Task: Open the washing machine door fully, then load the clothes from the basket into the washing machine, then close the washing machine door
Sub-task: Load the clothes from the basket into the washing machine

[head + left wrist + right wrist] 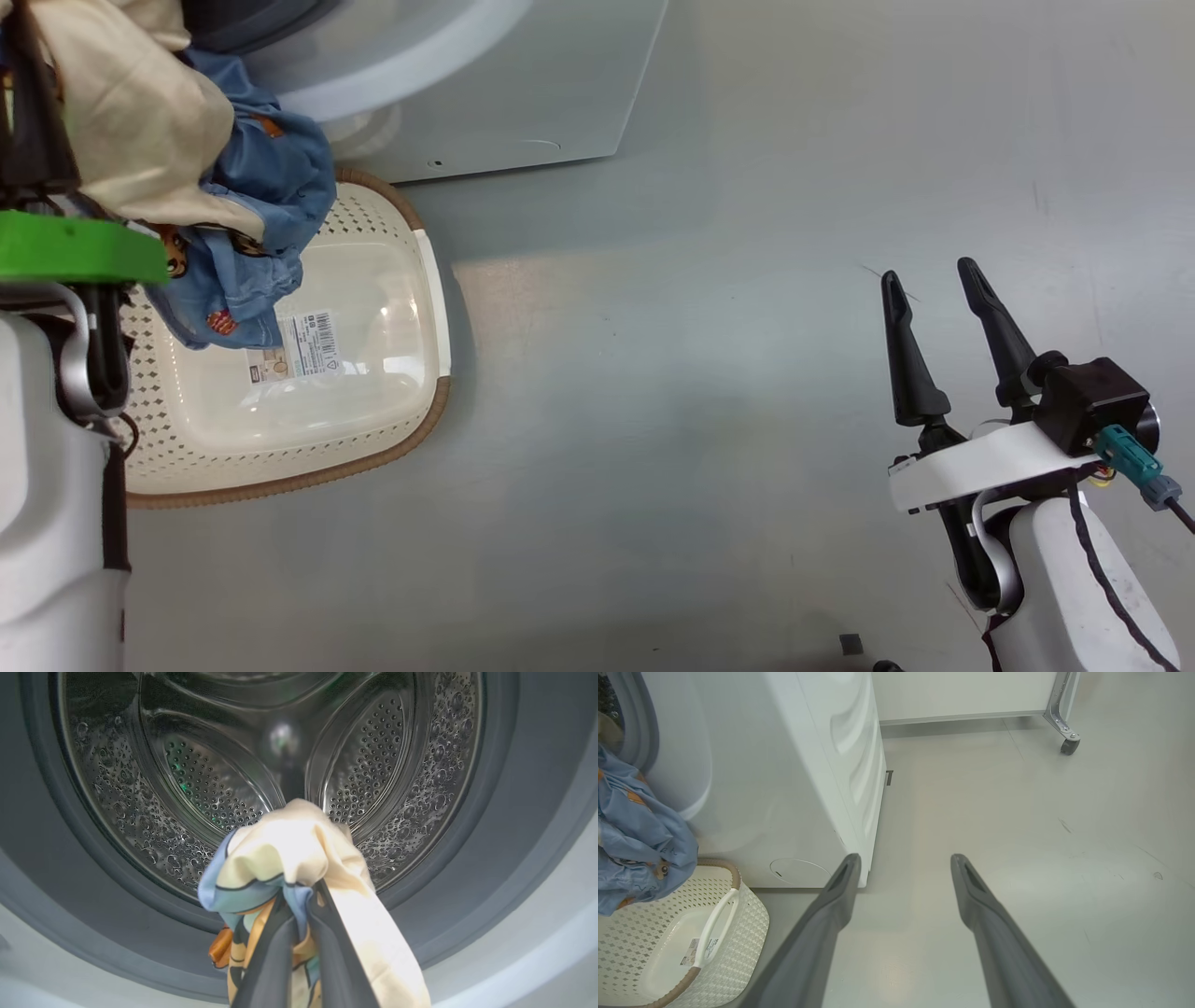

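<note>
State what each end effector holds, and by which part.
The left end effector pinches the clothes at a bunched fold, the rest hanging; the right end effector holds nothing.

We find the clothes (pixel 266 182) above the basket (pixel 437 308) — before the mouth of the washing machine (pixel 523 89) — and our right gripper (pixel 929 273) well to their right.

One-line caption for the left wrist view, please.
The left gripper, jaws shut on bunched cream and blue clothes, holds them before the washing machine's open steel drum and grey gasket.

Soft matt cloth clothes (pixel 252 187), a perforated plastic basket (pixel 392 233), and a glossy dimpled steel drum (pixel 210 784).
</note>
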Controlling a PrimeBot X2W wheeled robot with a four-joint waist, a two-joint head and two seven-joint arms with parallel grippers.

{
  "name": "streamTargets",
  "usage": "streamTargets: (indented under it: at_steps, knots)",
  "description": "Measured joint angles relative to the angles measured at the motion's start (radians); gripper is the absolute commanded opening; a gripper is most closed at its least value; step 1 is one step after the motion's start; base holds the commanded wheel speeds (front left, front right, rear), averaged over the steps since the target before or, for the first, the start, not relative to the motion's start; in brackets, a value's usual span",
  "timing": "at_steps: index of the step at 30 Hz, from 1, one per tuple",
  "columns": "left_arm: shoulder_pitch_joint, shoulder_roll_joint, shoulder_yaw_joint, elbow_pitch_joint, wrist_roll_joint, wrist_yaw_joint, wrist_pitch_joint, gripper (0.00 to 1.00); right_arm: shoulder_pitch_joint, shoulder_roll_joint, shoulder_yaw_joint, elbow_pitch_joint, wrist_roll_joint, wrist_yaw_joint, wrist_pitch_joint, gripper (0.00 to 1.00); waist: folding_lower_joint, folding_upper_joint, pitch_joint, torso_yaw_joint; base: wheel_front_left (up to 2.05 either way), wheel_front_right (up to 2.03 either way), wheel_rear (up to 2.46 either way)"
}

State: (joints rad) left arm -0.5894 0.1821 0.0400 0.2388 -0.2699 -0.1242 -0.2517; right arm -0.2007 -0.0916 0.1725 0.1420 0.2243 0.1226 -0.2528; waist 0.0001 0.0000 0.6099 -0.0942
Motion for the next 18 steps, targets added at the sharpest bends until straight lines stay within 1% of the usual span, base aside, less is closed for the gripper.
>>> streamTargets:
  at_steps: [6, 9, 18]
  knots:
    - [-0.069, 0.032, -0.004, 0.059, 0.0, 0.0, 0.027, 0.0, -0.001, 0.002, 0.014, 0.012, 0.006, 0.0, 0.0, 1.0, 0.0, 0.0, -0.009, -0.023, 0.0, 0.0, 0.0]
    - [-0.115, 0.055, -0.009, 0.102, 0.0, 0.0, 0.061, 0.0, -0.002, 0.005, 0.022, 0.017, 0.009, 0.0, 0.0, 1.0, 0.0, 0.0, -0.014, -0.04, 0.0, 0.0, 0.0]
    - [-0.219, 0.089, -0.03, 0.179, 0.0, 0.0, 0.134, 0.0, -0.003, 0.01, 0.031, 0.022, 0.014, 0.0, 0.0, 1.0, 0.0, 0.0, -0.003, -0.069, 0.0, 0.0, 0.0]
